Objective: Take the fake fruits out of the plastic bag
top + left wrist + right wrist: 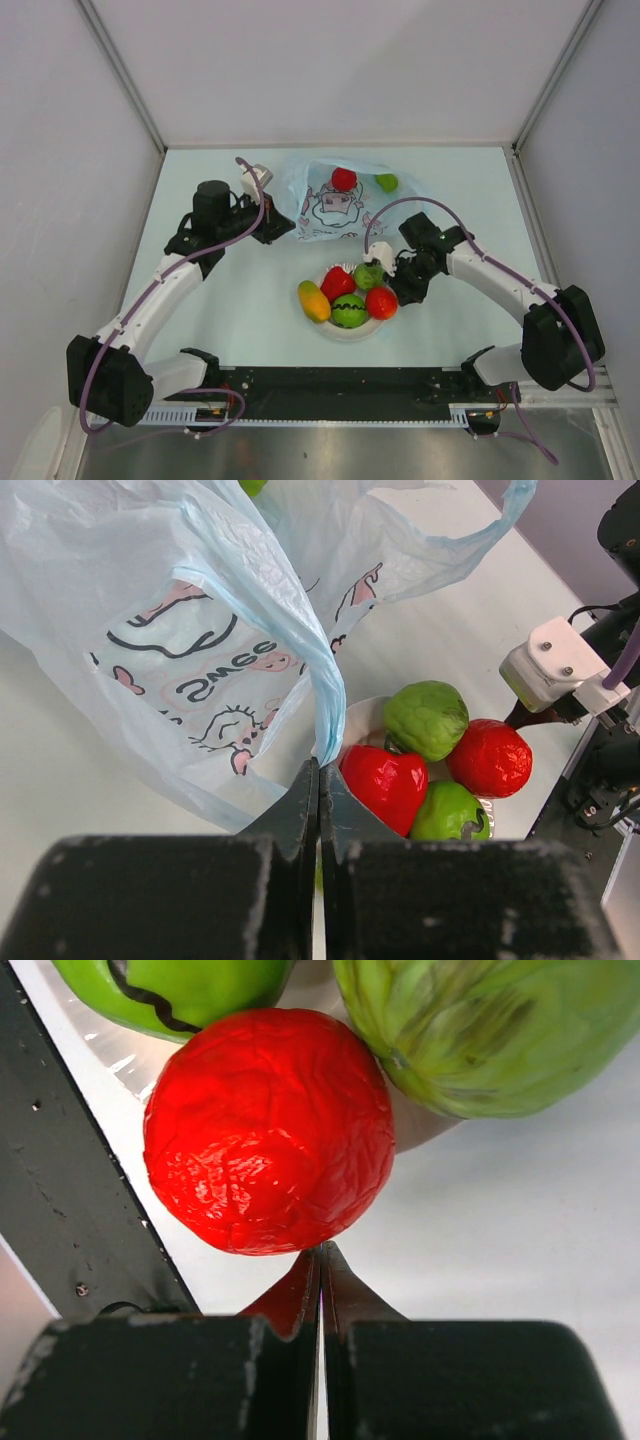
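The light-blue plastic bag (335, 208) with a cartoon print lies at the back middle. A red fruit (344, 179) and a small green fruit (387, 182) show at its far, open part. My left gripper (287, 227) is shut on the bag's edge (322, 730) and holds that edge up. Several fake fruits sit on the white plate (345, 330): a yellow-orange one (314, 301), a red pepper (337, 283), a green lumpy one (368, 275), a green striped one (349, 311) and a round red one (381, 302). My right gripper (320, 1250) is shut and empty, its tips at the round red fruit (268, 1130).
The plate stands near the front middle, between both arms. The black base rail (330, 385) runs along the near edge. White walls close the table at the back and on both sides.
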`<state>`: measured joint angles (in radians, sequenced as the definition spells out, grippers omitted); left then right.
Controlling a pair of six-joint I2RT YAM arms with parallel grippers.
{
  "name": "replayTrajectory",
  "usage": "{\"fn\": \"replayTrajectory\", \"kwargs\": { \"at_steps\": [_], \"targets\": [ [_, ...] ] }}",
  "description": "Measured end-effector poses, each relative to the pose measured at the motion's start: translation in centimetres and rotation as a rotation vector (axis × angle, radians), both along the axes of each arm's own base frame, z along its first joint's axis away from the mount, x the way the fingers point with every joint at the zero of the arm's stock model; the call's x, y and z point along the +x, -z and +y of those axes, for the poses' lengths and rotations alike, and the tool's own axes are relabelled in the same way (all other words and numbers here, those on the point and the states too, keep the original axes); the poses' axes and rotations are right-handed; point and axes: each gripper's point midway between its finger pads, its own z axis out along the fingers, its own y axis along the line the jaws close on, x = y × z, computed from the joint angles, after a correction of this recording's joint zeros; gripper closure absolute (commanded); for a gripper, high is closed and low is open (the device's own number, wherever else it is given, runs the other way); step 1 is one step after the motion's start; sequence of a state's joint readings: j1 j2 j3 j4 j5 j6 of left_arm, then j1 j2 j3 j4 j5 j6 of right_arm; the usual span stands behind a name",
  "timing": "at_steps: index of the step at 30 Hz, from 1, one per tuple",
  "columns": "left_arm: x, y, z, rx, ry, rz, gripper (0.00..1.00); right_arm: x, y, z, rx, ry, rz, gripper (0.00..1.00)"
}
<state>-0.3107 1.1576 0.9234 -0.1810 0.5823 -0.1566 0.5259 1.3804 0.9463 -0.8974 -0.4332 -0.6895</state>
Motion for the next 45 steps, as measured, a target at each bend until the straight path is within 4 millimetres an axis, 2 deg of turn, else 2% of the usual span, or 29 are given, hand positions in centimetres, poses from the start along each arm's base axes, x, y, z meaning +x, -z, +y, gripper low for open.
{"fn": "replayTrajectory", "kwargs": {
  "at_steps": [8, 12, 14, 15, 17, 20, 21, 22, 24, 26, 30, 33, 34, 35, 36, 45],
  "targets": [
    [0.0, 0.0, 0.0, 0.000, 0.000, 0.000, 1.00, 0.9, 0.0, -1.5, -0.027, 0.049, -0.014, 1.00],
    [0.0, 0.0, 0.0, 0.000, 0.000, 0.000, 1.00, 1.6, -1.5, -2.7, -0.031, 0.089, -0.048, 1.00],
    [0.0, 0.0, 0.0, 0.000, 0.000, 0.000, 1.00, 2.6, -3.4, -2.4, -0.006, 0.124, -0.082, 0.97],
    [0.0, 0.0, 0.0, 0.000, 0.000, 0.001, 1.00, 3.8, -5.0, -1.9, 0.026, 0.150, -0.116, 0.87],
    [-0.1, 0.1, 0.0, 0.001, 0.000, 0.004, 1.00, 6.1, -8.2, -0.5, 0.101, 0.196, -0.192, 0.50],
    [-0.2, 0.2, 0.0, 0.005, 0.001, 0.013, 1.00, 10.4, -14.1, 2.2, 0.263, 0.281, -0.336, 0.39],
    [-0.2, 0.3, 0.1, 0.007, 0.002, 0.015, 1.00, 11.9, -15.7, 3.0, 0.310, 0.304, -0.378, 0.39],
    [-0.3, 0.3, 0.1, 0.009, 0.004, 0.017, 1.00, 13.4, -16.9, 3.8, 0.351, 0.323, -0.414, 0.39],
    [-0.4, 0.2, 0.1, 0.012, 0.006, 0.021, 1.00, 16.3, -17.8, 5.4, 0.389, 0.352, -0.458, 0.40],
    [-0.3, -0.4, 0.1, 0.012, 0.009, 0.015, 1.00, 19.2, -16.9, 6.8, 0.396, 0.383, -0.471, 0.40],
    [0.1, -2.3, -0.1, 0.006, 0.016, -0.031, 1.00, 23.6, -11.5, 9.0, 0.351, 0.460, -0.379, 0.35],
    [0.2, -3.3, -0.2, -0.002, 0.022, -0.052, 1.00, 26.1, -8.2, 9.9, 0.320, 0.533, -0.328, 0.22],
    [0.2, -3.3, -0.2, -0.003, 0.024, -0.053, 1.00, 26.8, -7.5, 10.1, 0.315, 0.558, -0.321, 0.12],
    [0.1, -3.3, -0.3, -0.004, 0.027, -0.051, 1.00, 27.6, -6.8, 10.2, 0.306, 0.589, -0.317, 0.07],
    [0.1, -3.2, -0.3, -0.003, 0.030, -0.047, 1.00, 28.5, -6.3, 10.4, 0.307, 0.620, -0.320, 0.01],
    [0.0, -1.9, -0.3, 0.022, 0.048, -0.016, 1.00, 34.6, -5.0, 12.6, 0.327, 0.772, -0.416, 0.00]
  ]
}}
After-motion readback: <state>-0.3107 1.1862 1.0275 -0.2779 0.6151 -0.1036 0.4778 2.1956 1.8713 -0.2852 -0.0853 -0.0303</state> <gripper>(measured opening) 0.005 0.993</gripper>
